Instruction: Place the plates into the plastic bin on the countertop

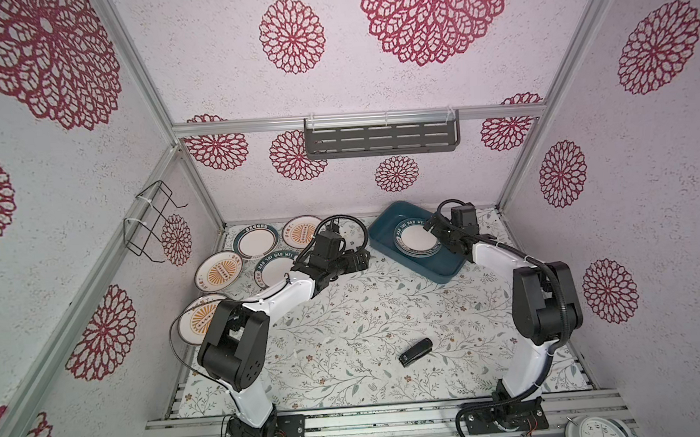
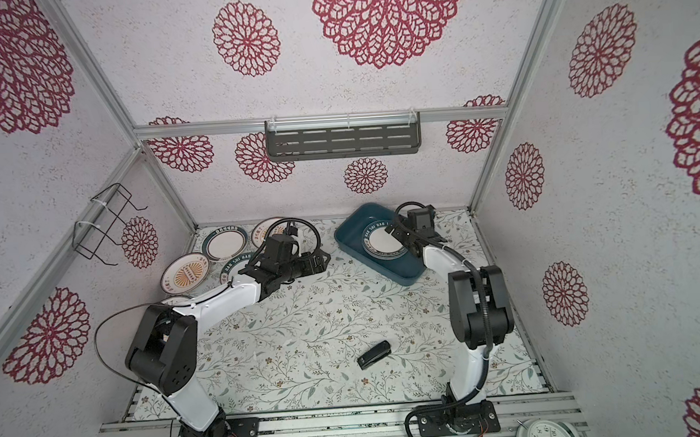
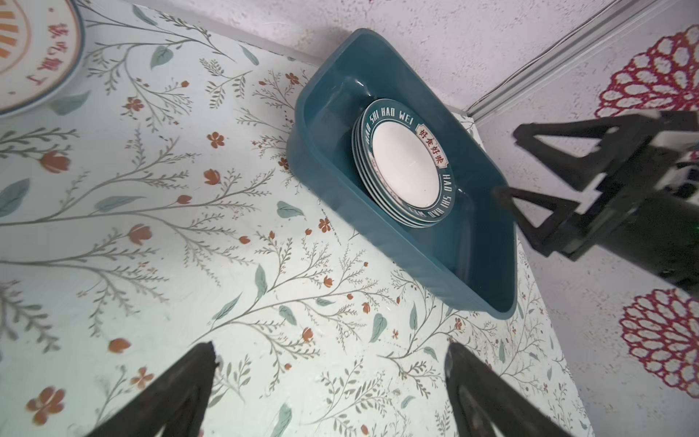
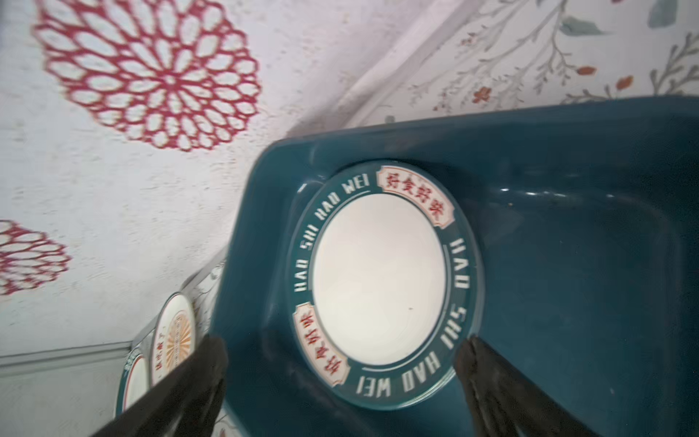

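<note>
Right gripper (image 4: 344, 342) fingers frame the right wrist view, spread wide with nothing between them. They stand over the near edge of the stack of plates (image 4: 378, 272) inside the plastic bin (image 4: 567, 265). Both fingertips are well above the rim of the uppermost one, not touching it. The stack sits level, and bare bin floor shows beside it. Likewise spread and empty, the left gripper (image 3: 332, 347) hangs above bare countertop (image 3: 189, 227), between the bin and the loose plates (image 1: 256, 242). Five of these show in a top view at the far left of the countertop, three partly hidden under the left arm.

Assessment: the set-down looks complete, and the step in hand is clearing the right gripper. Recommended — keep it high, jaws wide, through any sideways swing, so no finger hooks the rim and drags the stack. The left arm should wait until the bin is clear.
</note>
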Action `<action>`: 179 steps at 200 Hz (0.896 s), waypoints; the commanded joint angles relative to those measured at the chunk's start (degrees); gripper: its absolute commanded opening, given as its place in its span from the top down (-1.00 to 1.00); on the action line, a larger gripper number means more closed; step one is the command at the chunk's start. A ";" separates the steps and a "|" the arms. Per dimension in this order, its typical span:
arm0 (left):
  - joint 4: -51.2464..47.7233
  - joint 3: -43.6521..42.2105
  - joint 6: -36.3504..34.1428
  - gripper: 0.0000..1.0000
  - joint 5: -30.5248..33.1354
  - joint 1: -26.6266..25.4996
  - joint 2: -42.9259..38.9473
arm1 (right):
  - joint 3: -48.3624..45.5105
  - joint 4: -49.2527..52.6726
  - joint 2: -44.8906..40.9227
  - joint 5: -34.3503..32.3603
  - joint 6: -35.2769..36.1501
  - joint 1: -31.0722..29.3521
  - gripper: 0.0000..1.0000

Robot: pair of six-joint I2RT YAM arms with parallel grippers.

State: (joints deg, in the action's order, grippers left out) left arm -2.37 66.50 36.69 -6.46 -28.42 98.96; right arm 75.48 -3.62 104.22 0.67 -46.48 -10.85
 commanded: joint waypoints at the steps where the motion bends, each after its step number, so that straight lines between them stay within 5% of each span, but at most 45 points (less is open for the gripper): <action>1: 1.40 -2.86 0.72 -0.94 4.75 0.65 -4.69 | 0.27 -0.47 -4.47 -2.77 4.57 -3.25 -0.98; 79: -4.07 -18.84 4.86 -0.94 6.31 12.77 -20.93 | -4.33 -7.34 -10.64 4.30 7.98 -15.91 -0.98; 134: -8.27 -27.48 4.95 -0.94 1.80 25.08 -30.66 | -6.62 -14.35 -10.40 14.07 7.84 -25.56 -0.98; 179: -7.60 -29.71 4.53 -0.94 -5.28 33.06 -30.22 | -5.13 -15.20 -7.90 20.38 9.75 -32.68 -0.98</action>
State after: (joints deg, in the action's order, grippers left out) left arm -10.31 37.76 41.47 -6.61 1.98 68.23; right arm 68.47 -15.46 96.01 15.79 -39.46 -40.77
